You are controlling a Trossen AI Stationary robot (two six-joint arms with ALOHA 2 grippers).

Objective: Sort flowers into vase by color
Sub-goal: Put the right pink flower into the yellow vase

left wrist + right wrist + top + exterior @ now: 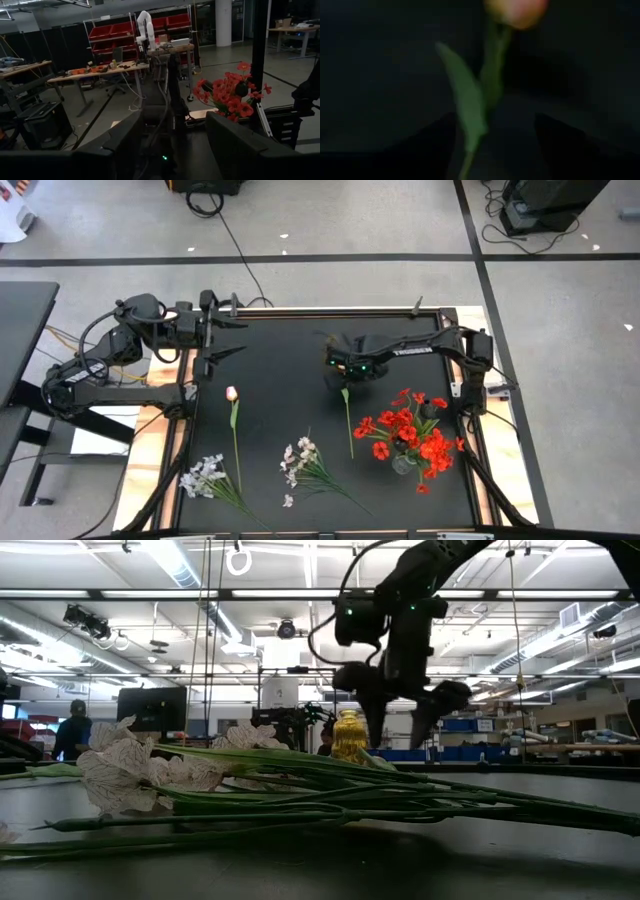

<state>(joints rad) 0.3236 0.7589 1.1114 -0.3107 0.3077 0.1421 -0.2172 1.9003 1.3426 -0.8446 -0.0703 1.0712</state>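
The right gripper [345, 375] hangs over the middle of the black table [280, 350], pointing down, and the low view shows its two fingers [375, 715] spread apart with nothing clamped between them. Directly below its jaws lies a pink tulip [517, 10]; in the right wrist view the bud sits just ahead of the open fingers, with the green stem and one leaf running back between them, apart from either finger. In the high view that stem [348, 420] stretches away from the gripper toward the table's near edge. Just beside the right gripper, toward the right arm's base, a vase [405, 463] holds a full bunch of red flowers [410, 435]. Well apart from those jaws, on the left half of the table, a second pink tulip [231, 393] lies flat, and two sprays of white flowers [300, 460] lie nearer the front edge, one of them [203, 477] at the left front corner. The left gripper [225, 330] waits at the far left corner of the table with its jaws wide open and empty; from its wrist view the red flowers [227, 95] stand far ahead of its fingers [250, 145].
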